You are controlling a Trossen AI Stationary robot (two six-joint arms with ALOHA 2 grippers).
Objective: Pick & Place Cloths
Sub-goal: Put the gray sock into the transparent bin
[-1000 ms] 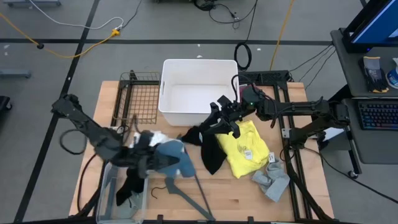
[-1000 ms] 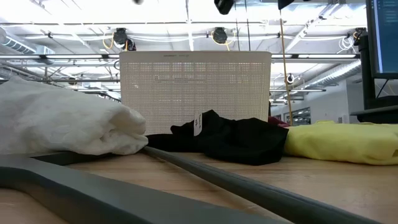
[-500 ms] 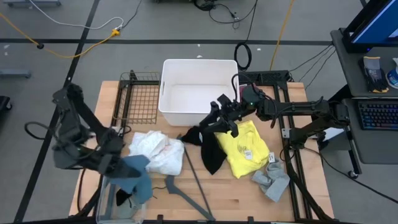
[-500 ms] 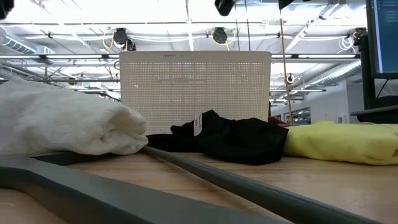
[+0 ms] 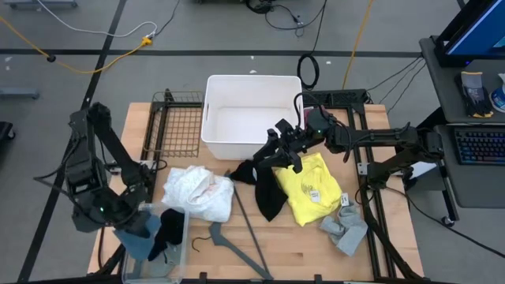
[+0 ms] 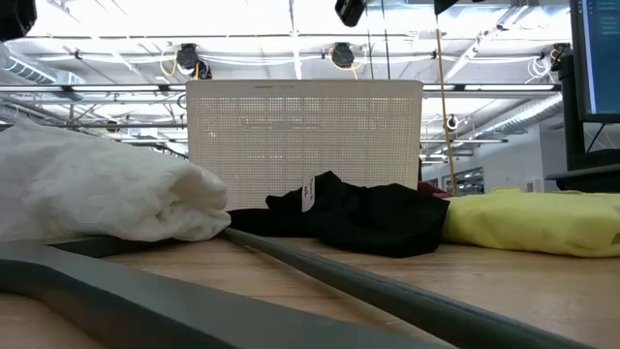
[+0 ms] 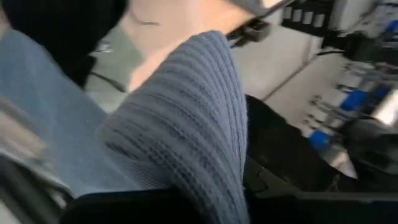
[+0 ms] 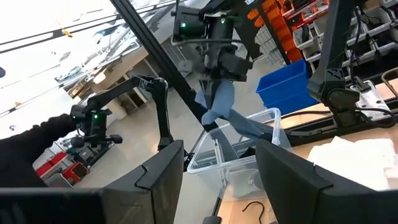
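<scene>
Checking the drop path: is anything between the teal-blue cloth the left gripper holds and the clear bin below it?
Nothing visible blocks it. The teal-blue cloth hangs from the left gripper at the clear bin, whose open top already holds a black cloth.

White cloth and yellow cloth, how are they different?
The white cloth is bunched into a puffy heap; the yellow cloth lies spread flatter. The yellow cloth shows a small tag, the white cloth none. White sits toward the left arm's side, yellow toward the right. Both rest on the wooden table.
</scene>
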